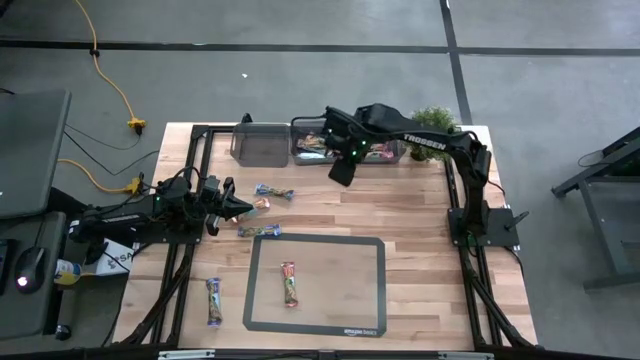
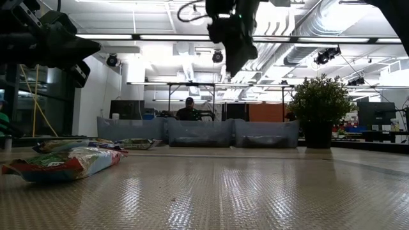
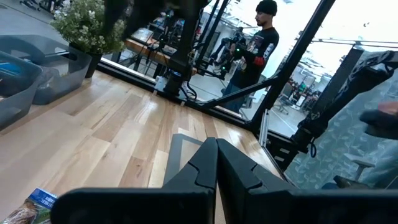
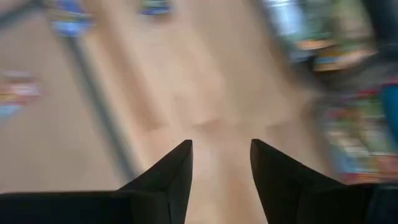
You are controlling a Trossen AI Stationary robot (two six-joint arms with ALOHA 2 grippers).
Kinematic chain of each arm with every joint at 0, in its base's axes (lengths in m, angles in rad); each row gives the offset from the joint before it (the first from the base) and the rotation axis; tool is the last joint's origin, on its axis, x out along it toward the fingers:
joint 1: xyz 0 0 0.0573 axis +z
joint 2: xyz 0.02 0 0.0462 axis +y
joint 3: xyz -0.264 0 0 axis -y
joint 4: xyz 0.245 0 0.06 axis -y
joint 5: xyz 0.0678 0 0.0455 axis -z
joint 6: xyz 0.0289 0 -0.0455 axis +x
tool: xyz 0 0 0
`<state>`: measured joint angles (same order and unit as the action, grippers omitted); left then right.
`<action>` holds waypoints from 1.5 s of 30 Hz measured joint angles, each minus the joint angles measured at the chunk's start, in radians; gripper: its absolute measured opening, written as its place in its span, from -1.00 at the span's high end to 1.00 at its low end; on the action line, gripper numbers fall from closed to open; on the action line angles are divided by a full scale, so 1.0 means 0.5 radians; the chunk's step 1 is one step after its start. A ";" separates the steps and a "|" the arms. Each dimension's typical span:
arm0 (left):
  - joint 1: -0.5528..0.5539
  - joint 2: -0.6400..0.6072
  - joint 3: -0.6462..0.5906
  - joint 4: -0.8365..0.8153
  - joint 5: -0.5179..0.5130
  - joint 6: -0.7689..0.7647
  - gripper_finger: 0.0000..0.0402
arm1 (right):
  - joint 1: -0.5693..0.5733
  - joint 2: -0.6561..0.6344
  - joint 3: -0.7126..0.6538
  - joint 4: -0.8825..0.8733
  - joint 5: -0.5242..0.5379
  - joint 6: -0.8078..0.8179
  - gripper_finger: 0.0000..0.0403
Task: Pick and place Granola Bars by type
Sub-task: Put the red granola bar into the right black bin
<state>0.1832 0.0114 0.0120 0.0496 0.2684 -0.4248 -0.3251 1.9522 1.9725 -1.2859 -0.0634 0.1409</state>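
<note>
While the pale wooden plank tabletop [image 1: 420, 260] is seen whole only in the high view, a dark-bordered grey mat [image 1: 340, 270] is shown lying on it, with one slim, crimped-end granola bar [image 1: 289, 283] resting inside the border. Further shiny-wrapped bars are scattered outside the mat: one off its corner [image 1: 213, 301], one just past its far edge [image 1: 259, 231], one farther out [image 1: 274, 192]. Three clear plastic bins [image 1: 262, 142] are lined up well beyond the mat, more bars being visible inside two of them. The right gripper [image 1: 341, 170] is held above the tabletop just before the bins, its fingers spread and empty, as its wrist view confirms. The left gripper [image 1: 240, 207] is pressed together, empty, beside the mat's far corner. Only the low view reveals the mat's woven texture.
</note>
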 joint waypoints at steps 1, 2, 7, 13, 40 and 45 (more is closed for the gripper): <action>0.000 0.001 0.000 0.000 0.000 0.000 1.00 | 0.029 0.000 0.010 0.002 -0.091 0.063 0.29; 0.000 0.000 0.000 0.000 0.000 0.000 1.00 | 0.058 0.000 0.017 0.005 -0.183 0.116 0.29; 0.000 0.000 0.000 0.000 0.000 0.000 1.00 | 0.227 0.000 0.023 0.077 -0.550 0.377 0.29; 0.000 0.000 0.000 0.000 0.000 0.000 1.00 | 0.485 0.000 0.023 0.275 -0.591 0.689 0.28; 0.000 0.000 0.000 0.000 0.000 0.000 1.00 | 1.343 0.015 0.021 2.083 0.674 1.379 0.36; 0.000 0.000 0.000 0.000 -0.001 0.000 1.00 | 1.380 0.115 0.021 2.508 0.742 1.259 0.41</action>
<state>0.1833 0.0113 0.0120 0.0494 0.2680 -0.4248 0.3650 2.0095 1.9831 -0.0320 0.3077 0.7702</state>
